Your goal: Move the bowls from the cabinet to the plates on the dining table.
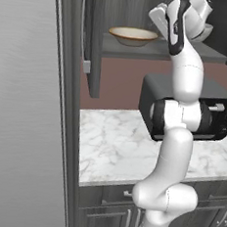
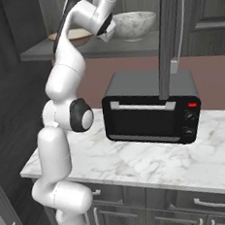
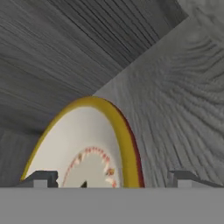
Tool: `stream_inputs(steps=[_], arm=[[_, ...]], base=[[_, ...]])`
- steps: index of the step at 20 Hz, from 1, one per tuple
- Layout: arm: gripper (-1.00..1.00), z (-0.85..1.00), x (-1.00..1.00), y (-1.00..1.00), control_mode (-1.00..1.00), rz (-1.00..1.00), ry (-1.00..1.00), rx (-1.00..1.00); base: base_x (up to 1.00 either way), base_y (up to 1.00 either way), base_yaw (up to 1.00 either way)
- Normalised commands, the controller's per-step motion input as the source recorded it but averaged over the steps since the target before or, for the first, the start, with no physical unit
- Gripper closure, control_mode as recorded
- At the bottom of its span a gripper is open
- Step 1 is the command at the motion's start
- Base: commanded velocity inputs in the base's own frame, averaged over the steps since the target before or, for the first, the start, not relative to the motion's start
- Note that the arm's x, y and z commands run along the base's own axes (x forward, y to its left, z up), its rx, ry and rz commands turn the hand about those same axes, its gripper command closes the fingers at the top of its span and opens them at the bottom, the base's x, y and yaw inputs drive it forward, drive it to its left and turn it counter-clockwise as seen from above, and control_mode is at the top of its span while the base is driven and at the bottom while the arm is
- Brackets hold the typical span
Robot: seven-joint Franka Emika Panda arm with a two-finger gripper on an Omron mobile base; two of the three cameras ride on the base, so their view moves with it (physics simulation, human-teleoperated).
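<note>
Cream, tan-rimmed, the shallow bowl (image 1: 133, 36) sat on the open cabinet's shelf (image 1: 141, 50), with the marbled bowl (image 2: 134, 24) further along the same shelf. The hand (image 3: 112, 178) hovered just over the cream bowl's rim, fingers (image 3: 40, 178) spread wide and holding nothing; the rim ran up between them, the bowl's centre lying toward one finger. Below stood the toaster oven (image 2: 151, 111) on the marble surface (image 2: 139, 163).

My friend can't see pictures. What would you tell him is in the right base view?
A white robot arm reaches up into an open dark grey cabinet, its gripper between a cream bowl and a marbled bowl on the shelf. Below, a black toaster oven sits on a marble worktop over dark drawers.
</note>
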Motion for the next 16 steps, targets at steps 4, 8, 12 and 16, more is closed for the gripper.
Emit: stream_inputs(steps=[4,8,12,16], arm=[[-1.00,-0.12,-0.04,0.41,-1.00,0.03,0.00,-0.14],[-1.00,-0.15,-0.02,0.29,-1.00,0.01,0.00,-0.14],[-1.00,-0.13,-0.04,0.06,-1.00,0.00,0.00,-0.11],[-1.00,-0.05,-0.05,0.00,-1.00,0.00,0.00,-0.06]], base=[[0.00,0.00,0.00],[0.00,0.00,0.00],[0.00,0.00,0.00],[0.00,0.00,0.00]])
